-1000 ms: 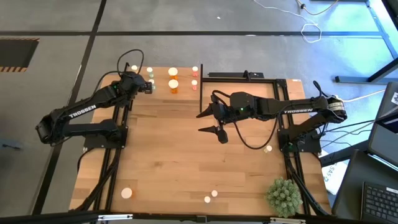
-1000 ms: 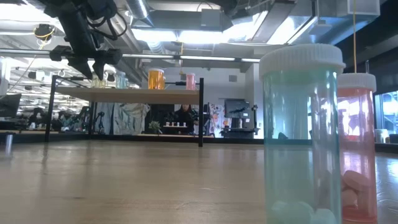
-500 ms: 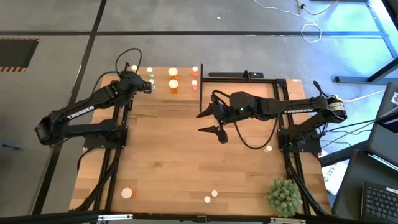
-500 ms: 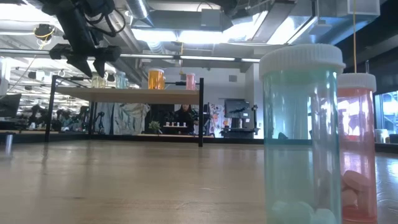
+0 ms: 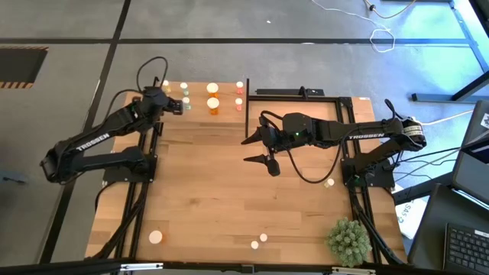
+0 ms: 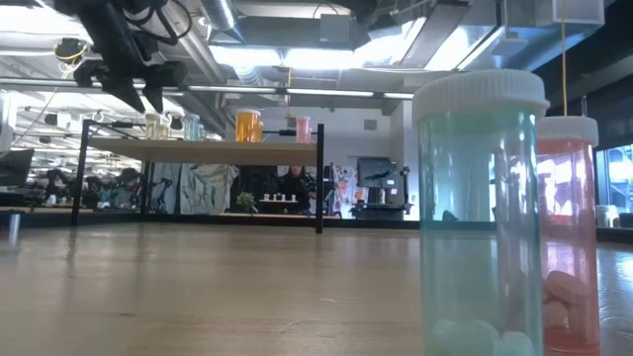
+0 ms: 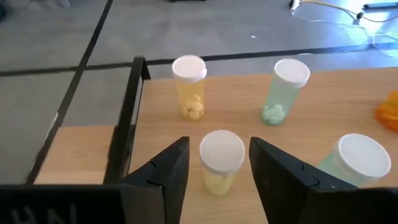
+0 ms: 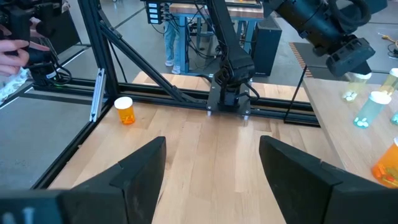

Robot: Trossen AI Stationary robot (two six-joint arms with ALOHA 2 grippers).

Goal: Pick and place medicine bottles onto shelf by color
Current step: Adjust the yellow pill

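The shelf stands at the table's far edge and carries several medicine bottles: yellow, pale green, orange and pink. My left gripper hovers open over the shelf's left end. In the left wrist view a pale yellow bottle stands upright on the shelf between the fingers, with a gap on each side. My right gripper waits open above the table's middle. Loose bottles stand on the table near its front edge, and another by the right arm's base.
A pale green bottle and a red one stand right in front of the low camera. An orange bottle stands on the table's left side. A spiky green plant ball sits at the front right corner. Black posts edge the shelf.
My left gripper has risen above the bottles on the shelf's left end and drawn back a little toward the table's left edge. The yellow bottle stays upright on the shelf.
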